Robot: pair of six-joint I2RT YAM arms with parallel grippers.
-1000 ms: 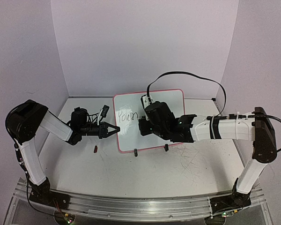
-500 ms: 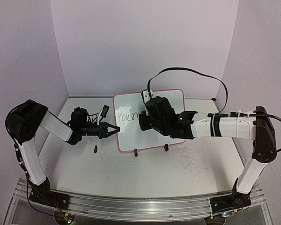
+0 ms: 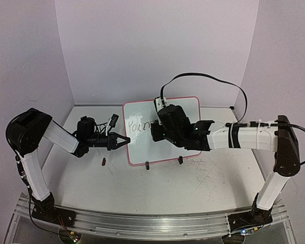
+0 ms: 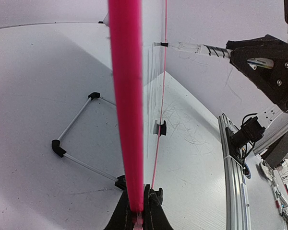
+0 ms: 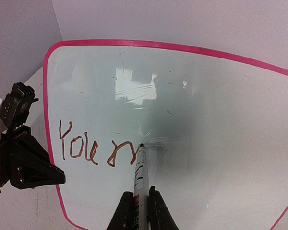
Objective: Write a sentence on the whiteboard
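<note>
**marker tip on the board, a few letters written**

the board (image 3: 142,148) is standing upright in the middle of the top view, on the table (image 3: 193,188), leaning on two black clip feet (image 3: 147,164) at its lower edge. its pink rim is showing most of the way round.

the left gripper (image 3: 126,141) is reaching in from the left of the frame and clamping the board's left edge. in the left wrist view the pink rim is running straight up the frame, and the gripper (image 4: 138,216) at the bottom is pinching it with its jaws closed narrow on it. a wire stand (image 4: 81,143) is showing behind the board.

the right gripper (image 3: 155,133) is sitting in front of the board's face, at the centre of the top view. in the right wrist view its jaws (image 5: 137,211) are gripping a marker (image 5: 139,172) that is pointing up the frame. the marker's tip is touching the board just right of the last stroke. in the left wrist view the marker (image 4: 201,49) is meeting the board near the top of the frame.

the writing (image 5: 96,146) is lying in the lower left part of the board in the right wrist view, in reddish-brown strokes. it is reading "you", then two or three scrawled letters i cannot make out. in the top view the writing (image 3: 138,124) is filling only the board's left part.

a small dark red thing (image 3: 104,161) is lying on the table below the left gripper, apart from the board.
</note>
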